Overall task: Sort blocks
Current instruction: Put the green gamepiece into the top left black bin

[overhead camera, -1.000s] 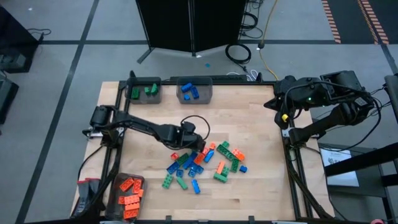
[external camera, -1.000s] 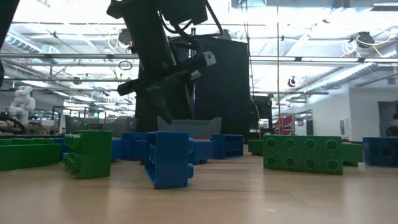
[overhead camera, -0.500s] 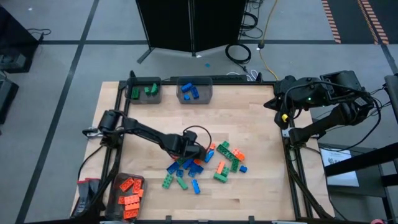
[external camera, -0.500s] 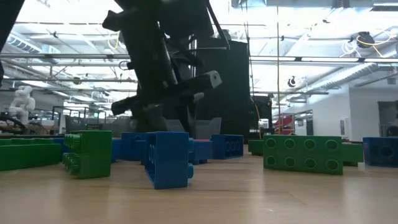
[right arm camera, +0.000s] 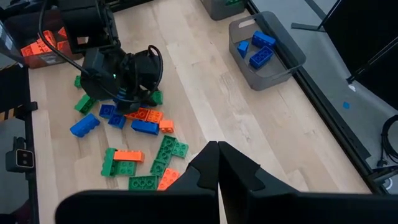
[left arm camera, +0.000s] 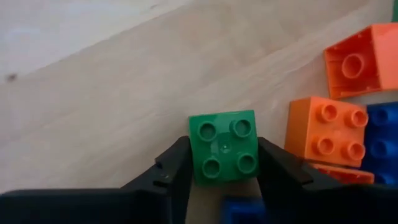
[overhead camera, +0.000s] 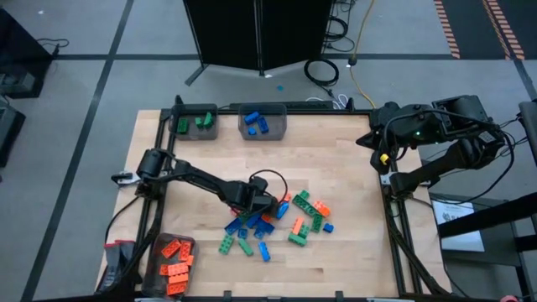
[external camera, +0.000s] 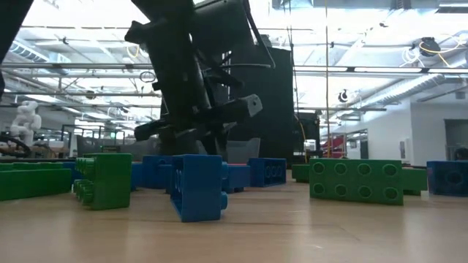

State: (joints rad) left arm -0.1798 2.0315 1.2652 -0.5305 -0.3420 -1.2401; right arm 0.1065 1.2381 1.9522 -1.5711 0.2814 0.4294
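Left gripper [left arm camera: 222,171] now lower, around green block [left arm camera: 223,146] in pile.

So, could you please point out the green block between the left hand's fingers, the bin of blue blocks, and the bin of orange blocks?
green block [left arm camera: 224,146], left wrist view, studded top.
blue-block bin [overhead camera: 274,131], high view, right wall.
orange-block bin [overhead camera: 159,251], high view, left rim.

The left gripper [left arm camera: 221,186] stood low in the heap of blocks [overhead camera: 273,222], its fingers [left arm camera: 171,180] on both sides of a green block [left arm camera: 224,146]. Ahead of it the bare table [overhead camera: 336,159] lay free. Close beside one finger, orange blocks [left arm camera: 323,130] and a blue block [left arm camera: 382,137] left almost no gap. Further out, more blocks crowded that side. The three bins [overhead camera: 262,122] stood well apart at the table edges. The right gripper [right arm camera: 217,152] stayed at the far side, clear of the heap.
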